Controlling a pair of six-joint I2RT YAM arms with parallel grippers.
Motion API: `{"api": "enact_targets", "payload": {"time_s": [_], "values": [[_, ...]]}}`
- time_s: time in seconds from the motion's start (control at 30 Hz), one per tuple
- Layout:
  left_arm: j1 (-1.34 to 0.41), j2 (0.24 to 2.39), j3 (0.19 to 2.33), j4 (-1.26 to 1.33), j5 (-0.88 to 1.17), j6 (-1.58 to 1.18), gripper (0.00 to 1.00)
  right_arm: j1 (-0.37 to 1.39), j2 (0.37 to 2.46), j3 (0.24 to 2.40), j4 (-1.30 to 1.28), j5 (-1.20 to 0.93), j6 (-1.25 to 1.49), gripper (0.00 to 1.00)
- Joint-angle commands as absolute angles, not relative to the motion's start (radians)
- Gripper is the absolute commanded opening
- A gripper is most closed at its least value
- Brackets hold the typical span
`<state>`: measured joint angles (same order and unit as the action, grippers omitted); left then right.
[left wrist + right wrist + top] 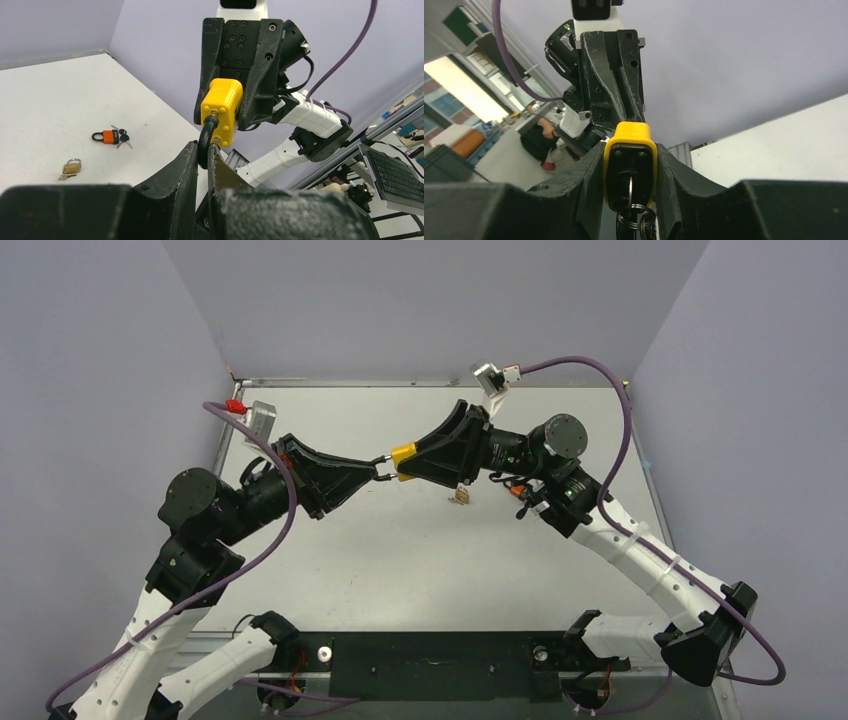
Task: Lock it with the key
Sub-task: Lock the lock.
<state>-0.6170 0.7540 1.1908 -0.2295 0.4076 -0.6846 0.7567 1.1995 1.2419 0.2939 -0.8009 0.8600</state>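
Right hand (630, 170) clamped the yellow lock (222, 107) above the desk (400, 560), key (629, 186) in its base; left hand (201, 160) pinched the shackle (205, 137). I judged I should push the shackle squarely home, then turn the key.

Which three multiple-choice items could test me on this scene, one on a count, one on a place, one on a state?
1. How many padlocks lie on the table? A) two B) none C) four
2. Where is the yellow padlock? A) on the table B) in the right gripper C) inside a box
3. The left gripper is: A) wide open B) out of view C) shut on the shackle
Answers: 1 A, one orange padlock and one brass padlock; 2 B, that gripper clamps its body; 3 C, it pinches the black shackle.
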Motion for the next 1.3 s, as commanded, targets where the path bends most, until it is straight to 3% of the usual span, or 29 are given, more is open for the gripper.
{"api": "enact_targets", "payload": {"time_s": [0.0, 0.17, 0.67, 1.13, 1.27], "values": [[-0.638, 0.71, 1.247, -0.175, 0.495, -0.698, 0.0, 0.697, 1.262, 1.229, 0.568, -0.814, 1.023, 0.0], [-0.638, 0.703, 1.258, -0.19, 0.496, -0.685, 0.0, 0.694, 1.307, 1.242, 0.652, -0.839, 1.104, 0.0], [-0.638, 0.678, 1.279, -0.246, 0.424, -0.663, 0.0, 0.69, 1.296, 1.247, 0.588, -0.815, 1.071, 0.0], [-0.638, 0.808, 1.274, -0.176, 0.502, -0.774, 0.0, 0.895, 1.302, 1.4, -0.034, -0.586, 0.599, 0.0], [-0.638, 0.834, 1.265, -0.103, 0.512, -0.83, 0.0, 0.919, 1.309, 1.378, -0.056, -0.567, 0.581, 0.0]]}}
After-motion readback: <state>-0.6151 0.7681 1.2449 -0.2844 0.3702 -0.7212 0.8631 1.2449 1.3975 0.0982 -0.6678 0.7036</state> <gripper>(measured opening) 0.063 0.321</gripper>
